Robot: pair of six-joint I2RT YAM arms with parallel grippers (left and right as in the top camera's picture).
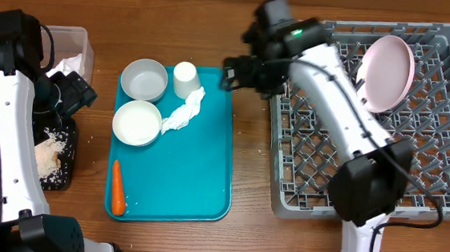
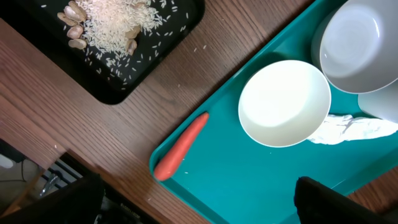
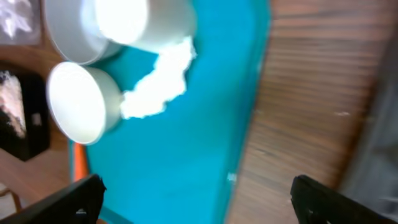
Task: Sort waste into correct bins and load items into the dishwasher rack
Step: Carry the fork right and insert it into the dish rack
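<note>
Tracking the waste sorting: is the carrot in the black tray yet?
No, the carrot lies on the teal tray near its edge, apart from the black tray.

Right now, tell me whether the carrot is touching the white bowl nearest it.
Apart. The left wrist view shows bare teal tray between the carrot and the bowl; the overhead view agrees.

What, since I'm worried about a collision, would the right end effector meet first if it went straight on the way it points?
Probably the bare floor of the teal tray, near its edge, beside the crumpled napkin. The right end effector is open and empty; depth is unclear.
</note>
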